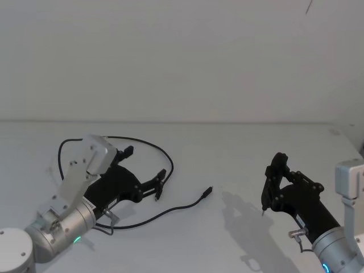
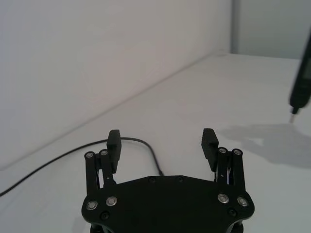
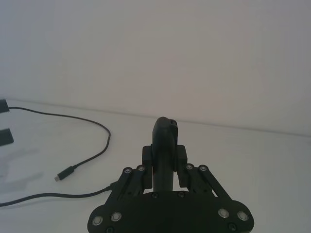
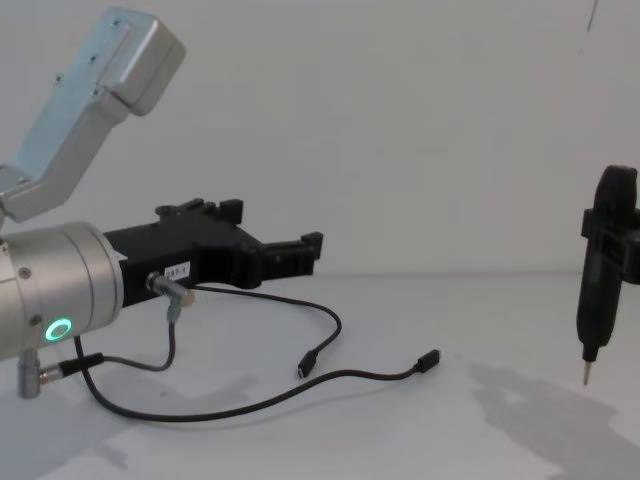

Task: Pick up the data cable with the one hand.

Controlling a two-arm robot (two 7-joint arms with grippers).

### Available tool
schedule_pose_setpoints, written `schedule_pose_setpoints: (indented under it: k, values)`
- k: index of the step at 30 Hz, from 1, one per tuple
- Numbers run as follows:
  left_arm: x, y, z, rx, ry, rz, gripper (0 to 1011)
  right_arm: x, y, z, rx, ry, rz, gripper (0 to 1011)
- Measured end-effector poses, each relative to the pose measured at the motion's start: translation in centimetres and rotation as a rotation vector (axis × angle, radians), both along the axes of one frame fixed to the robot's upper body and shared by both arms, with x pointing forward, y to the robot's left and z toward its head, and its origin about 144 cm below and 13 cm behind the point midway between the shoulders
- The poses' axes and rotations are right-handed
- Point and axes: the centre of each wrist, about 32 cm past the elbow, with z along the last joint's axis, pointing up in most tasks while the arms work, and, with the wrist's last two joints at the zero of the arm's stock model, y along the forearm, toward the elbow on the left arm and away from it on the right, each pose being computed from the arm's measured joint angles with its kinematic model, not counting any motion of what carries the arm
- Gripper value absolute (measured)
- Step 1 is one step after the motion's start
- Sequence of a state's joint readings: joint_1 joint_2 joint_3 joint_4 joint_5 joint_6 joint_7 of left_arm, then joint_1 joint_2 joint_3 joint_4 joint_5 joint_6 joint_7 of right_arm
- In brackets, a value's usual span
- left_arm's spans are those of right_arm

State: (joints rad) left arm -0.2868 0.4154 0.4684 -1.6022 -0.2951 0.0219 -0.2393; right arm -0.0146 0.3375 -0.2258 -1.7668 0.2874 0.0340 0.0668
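One cable: long thin black data cable [image 1: 170, 210] lies loose on the table, lower left to ctr of head view. A loop curves round behind the left gripper, then the cable runs out toward ctr.
Cable ends: small black metal-tipped plug [image 1: 208, 191] lies near ctr of head view. Second plug [image 4: 305, 367] lies just left of it in chest view.
Left gripper: long black plastic two-finger left gripper [image 1: 145, 169] w/ silver wrist, lower left of head view. Jaws spread wide, nothing btwn them. In chest view it hangs above the cable, clear of it.
Wrist: green ring light [image 4: 60, 328] lit. Short grey wire [image 4: 168, 335] droops from the silver wrist plug.
Right gripper: black right gripper [image 1: 278, 181], lower right of head view, clamped on a black pen-like pointed tool [image 4: 597, 290]. Tip points down over the table, well apart from the cable.
Surface: plain white table [image 1: 244, 148].
Backdrop: plain white wall [image 1: 182, 57].
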Motion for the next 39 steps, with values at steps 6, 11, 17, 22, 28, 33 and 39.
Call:
schedule_pose_setpoints:
  k: [6, 11, 17, 22, 28, 33, 39]
  values:
    - [0.5, 0.6, 0.2, 0.017, 0.046, -0.089, 1000, 0.0, 0.0, 0.0, 0.0, 0.0, 0.0, 279]
    - [0.9, 1.2, 0.4, 0.043, 0.102, -0.167, 1000, 0.0, 0.0, 0.0, 0.0, 0.0, 0.0, 279]
    - [1.3, 2.0, 0.5, 0.078, 0.173, -0.239, 1000, 0.0, 0.0, 0.0, 0.0, 0.0, 0.0, 279]
    - [1.7, 2.6, 0.5, 0.122, 0.251, -0.294, 1000, 0.0, 0.0, 0.0, 0.0, 0.0, 0.0, 279]
    - [2.2, 3.1, 0.3, 0.168, 0.324, -0.341, 1000, 0.0, 0.0, 0.0, 0.0, 0.0, 0.0, 279]
    - [2.6, 3.2, 0.2, 0.193, 0.356, -0.362, 1000, 0.0, 0.0, 0.0, 0.0, 0.0, 0.0, 279]
    - [3.1, 2.9, 0.0, 0.216, 0.374, -0.378, 1000, 0.0, 0.0, 0.0, 0.0, 0.0, 0.0, 279]
